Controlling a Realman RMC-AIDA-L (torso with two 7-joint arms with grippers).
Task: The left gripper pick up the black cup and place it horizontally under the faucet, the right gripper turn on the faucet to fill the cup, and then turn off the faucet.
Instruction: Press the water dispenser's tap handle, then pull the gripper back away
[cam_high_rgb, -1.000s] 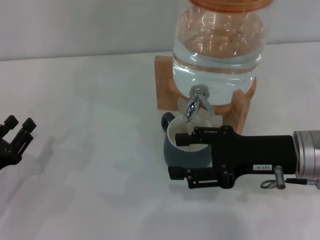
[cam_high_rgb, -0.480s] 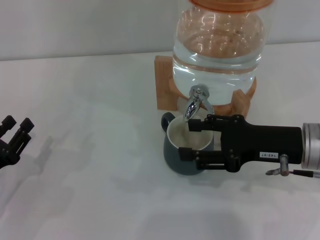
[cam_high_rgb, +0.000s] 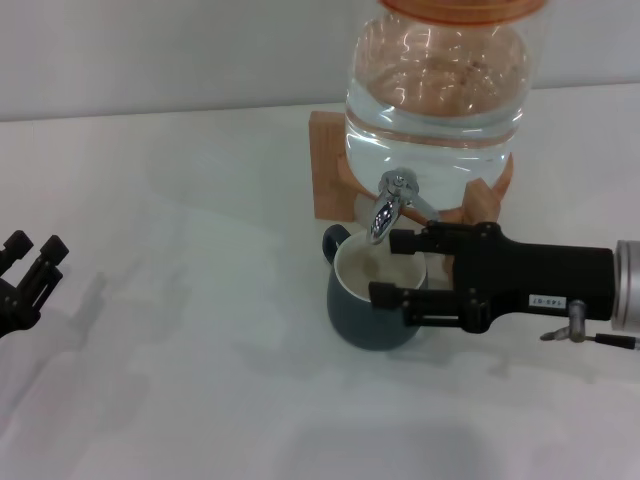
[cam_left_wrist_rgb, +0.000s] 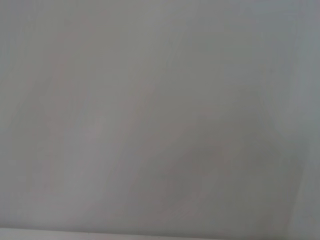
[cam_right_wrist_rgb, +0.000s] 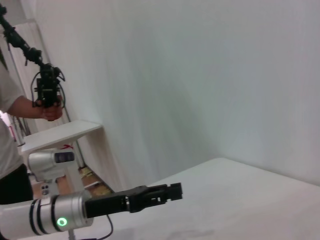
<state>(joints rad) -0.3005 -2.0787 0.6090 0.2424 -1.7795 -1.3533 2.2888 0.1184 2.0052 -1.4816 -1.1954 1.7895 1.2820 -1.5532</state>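
The black cup (cam_high_rgb: 362, 318) stands upright on the white table, its cream inside showing, right under the faucet (cam_high_rgb: 386, 211) of the clear water jar (cam_high_rgb: 435, 90). My right gripper (cam_high_rgb: 385, 267) reaches in from the right with its fingers apart. One finger lies just right of the spout, the other across the cup's near rim; whether they touch the cup is unclear. My left gripper (cam_high_rgb: 32, 262) rests open at the far left edge, far from the cup. It also shows in the right wrist view (cam_right_wrist_rgb: 162, 192), empty. The left wrist view shows only bare white surface.
The jar sits on a wooden stand (cam_high_rgb: 328, 170) at the back of the table (cam_high_rgb: 180, 300). In the right wrist view a person (cam_right_wrist_rgb: 12, 145) holding a device stands beside a small white table (cam_right_wrist_rgb: 60, 134) beyond my left arm.
My right gripper has moved back toward the faucet and to the right, from in front of the cup to over its rim. The cup and left gripper have stayed put.
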